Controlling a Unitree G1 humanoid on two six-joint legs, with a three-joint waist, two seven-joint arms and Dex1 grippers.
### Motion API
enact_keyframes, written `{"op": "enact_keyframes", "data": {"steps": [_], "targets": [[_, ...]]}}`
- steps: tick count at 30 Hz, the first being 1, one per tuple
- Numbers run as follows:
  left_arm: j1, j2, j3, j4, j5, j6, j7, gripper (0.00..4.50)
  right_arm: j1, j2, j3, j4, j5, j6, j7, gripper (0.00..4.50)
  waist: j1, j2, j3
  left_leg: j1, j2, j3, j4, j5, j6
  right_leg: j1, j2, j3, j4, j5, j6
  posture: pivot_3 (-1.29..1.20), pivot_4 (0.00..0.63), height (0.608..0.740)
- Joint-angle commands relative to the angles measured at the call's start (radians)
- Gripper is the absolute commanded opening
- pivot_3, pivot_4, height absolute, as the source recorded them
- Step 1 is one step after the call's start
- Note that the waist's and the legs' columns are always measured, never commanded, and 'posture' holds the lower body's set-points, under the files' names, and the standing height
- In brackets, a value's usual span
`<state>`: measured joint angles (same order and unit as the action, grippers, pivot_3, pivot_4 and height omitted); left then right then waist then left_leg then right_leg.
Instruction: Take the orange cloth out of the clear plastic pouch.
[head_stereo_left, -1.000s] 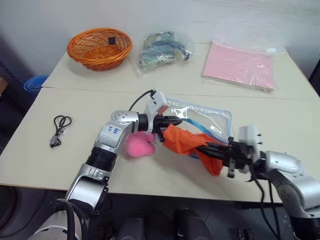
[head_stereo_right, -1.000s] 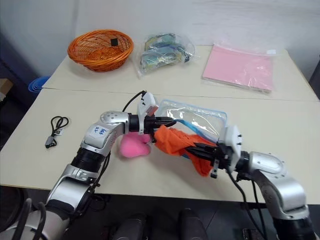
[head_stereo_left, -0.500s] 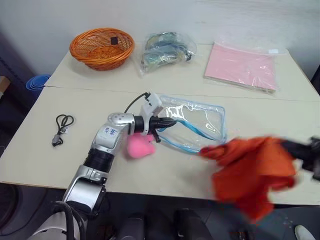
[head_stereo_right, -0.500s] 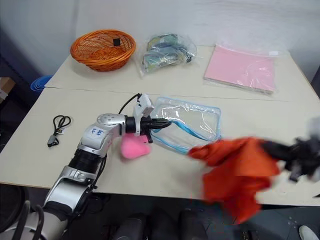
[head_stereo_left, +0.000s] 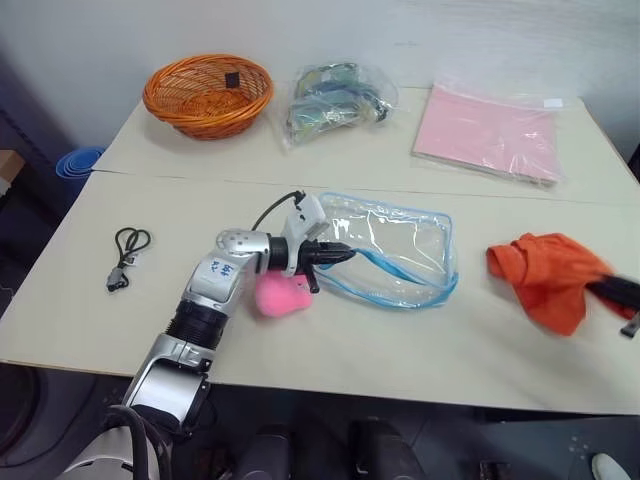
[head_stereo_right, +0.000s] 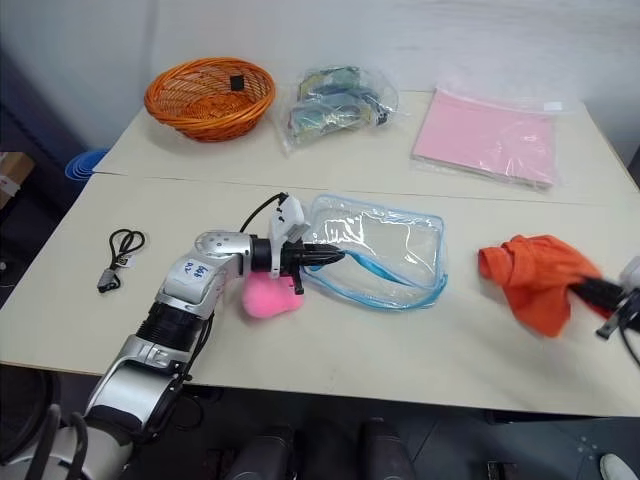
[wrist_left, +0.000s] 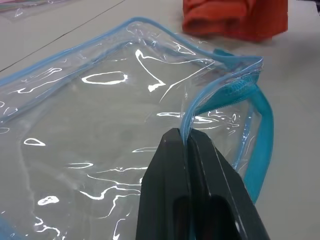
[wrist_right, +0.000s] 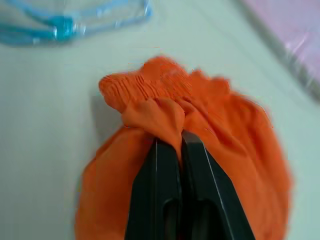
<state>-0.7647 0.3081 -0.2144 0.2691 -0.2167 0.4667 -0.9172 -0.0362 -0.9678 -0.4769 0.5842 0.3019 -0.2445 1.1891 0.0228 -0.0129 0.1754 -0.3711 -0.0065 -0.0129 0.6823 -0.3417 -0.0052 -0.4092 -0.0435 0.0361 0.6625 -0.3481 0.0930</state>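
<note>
**A:** Where are the two end effectors, and what are they doing?

**B:** The left end effector (wrist_left: 186, 142) sits near the middle of the surface (head_stereo_left: 330, 345), its two black fingers pressed together on the clear wall of the clear plastic pouch (head_stereo_left: 392, 247), at the pouch's open left end, just beside the light blue zipper edging. The right end effector (wrist_right: 179, 141) is at the far right, fingers clamped together on a bunched fold of the orange cloth (head_stereo_left: 548, 277).

**A:** So where is the cloth in relation to the pouch?

**B:** It is fully outside, well apart from the pouch and to its right, crumpled near the right edge of the surface. The pouch lies flat and looks empty, with its blue edging trailing loose along the near side.

**A:** What else is around them?

**B:** A pink plush toy (head_stereo_left: 283, 295) rests just near-left of the pouch, touching the underside of the left arm. Further left lies a small black cord (head_stereo_left: 124, 256). Along the far side, from left to right, are an orange wicker basket (head_stereo_left: 208, 94), a wrinkly clear bag (head_stereo_left: 333, 100) with blue-green contents, and a flat clear bag of pink sheets (head_stereo_left: 490, 133).
</note>
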Motion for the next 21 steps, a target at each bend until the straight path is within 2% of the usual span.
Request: {"op": "enact_keyframes", "data": {"steps": [1, 4, 5, 10, 13, 15, 17, 18, 21], "targets": [[-0.007, 0.003, 0.005, -0.044, 0.001, -0.028, -0.008, 0.0, 0.024, -0.006, 0.0, 0.1, -0.031, -0.108, -0.007, 0.03, -0.002, 0.001, 0.0, 0.0, 0.0, 0.001, 0.0, 0.0, 0.0, 0.0, 0.0, 0.0, 0.0, 0.0, 0.0, 0.0, 0.15, 0.74], [0.006, 0.017, 0.011, -0.072, -0.011, -0.024, -0.024, 0.0, 0.029, -0.021, -0.015, 0.149, -0.004, -0.068, 0.007, 0.68, -0.005, 0.001, 0.0, 0.002, 0.0, 0.001, 0.0, 0.0, -0.001, 0.001, 0.001, 0.001, 0.0, 0.0, 0.0, 0.0, 0.15, 0.74], [0.012, 0.021, 0.017, -0.081, -0.016, -0.03, -0.026, 0.23, 0.037, -0.029, -0.02, 0.143, 0.012, -0.036, 0.027, 1.0, -0.007, 0.002, -0.001, 0.002, 0.0, 0.001, 0.0, 0.0, -0.001, 0.001, 0.001, 0.001, 0.0, 0.0, 0.0, 0.0, 0.15, 0.74], [0.07, 0.087, 0.061, -0.165, -0.065, -0.053, -0.099, 1.66, 0.089, -0.035, -0.11, 0.011, 0.091, -0.091, 0.056, 2.75, -0.022, 0.003, -0.001, 0.002, 0.001, 0.001, 0.0, 0.0, -0.001, 0.001, 0.001, 0.001, 0.001, 0.0, 0.0, 0.0, 0.15, 0.74], [0.157, 0.196, 0.13, -0.27, -0.167, -0.044, -0.228, 2.61, 0.25, -0.016, -0.187, -0.258, 0.185, -0.007, 0.119, 3.78, -0.027, 0.004, -0.001, 0.002, 0.002, 0.001, -0.002, 0.001, -0.001, 0.0, 0.001, 0.001, 0.001, 0.0, 0.0, 0.0, 0.15, 0.74], [0.22, 0.279, 0.174, -0.304, -0.197, -0.063, -0.291, 3.27, 0.347, 0.013, -0.232, -0.471, 0.254, 0.092, 0.096, 4.48, -0.028, 0.005, -0.001, 0.002, 0.002, -0.001, -0.003, 0.001, -0.003, 0.001, 0.002, 0.0, 0.001, 0.0, 0.0, 0.0, 0.15, 0.74], [0.286, 0.351, 0.209, -0.315, -0.198, -0.118, -0.343, 3.82, 0.432, 0.045, -0.246, -0.663, 0.328, 0.212, 0.057, 4.5, -0.028, 0.005, -0.001, 0.003, 0.003, -0.002, -0.003, 0.0, -0.003, 0.002, 0.002, 0.0, 0.0, 0.0, 0.0, 0.0, 0.15, 0.74], [0.321, 0.382, 0.224, -0.312, -0.191, -0.157, -0.363, 3.82, 0.469, 0.056, -0.246, -0.728, 0.354, 0.269, 0.04, 4.5, -0.027, 0.005, -0.001, 0.003, 0.003, -0.002, -0.003, 0.0, -0.003, 0.002, 0.002, 0.0, 0.0, 0.0, 0.0, 0.0, 0.15, 0.74], [0.48, 0.454, 0.316, -0.238, -0.144, -0.372, -0.391, 3.82, 0.508, 0.146, -0.15, -0.862, 0.332, 0.246, 0.018, 4.5, -0.024, 0.005, -0.001, 0.005, 0.002, -0.004, -0.003, 0.0, -0.002, 0.006, 0.0, -0.001, -0.003, 0.0, -0.001, 0.0, 0.15, 0.74]]}}
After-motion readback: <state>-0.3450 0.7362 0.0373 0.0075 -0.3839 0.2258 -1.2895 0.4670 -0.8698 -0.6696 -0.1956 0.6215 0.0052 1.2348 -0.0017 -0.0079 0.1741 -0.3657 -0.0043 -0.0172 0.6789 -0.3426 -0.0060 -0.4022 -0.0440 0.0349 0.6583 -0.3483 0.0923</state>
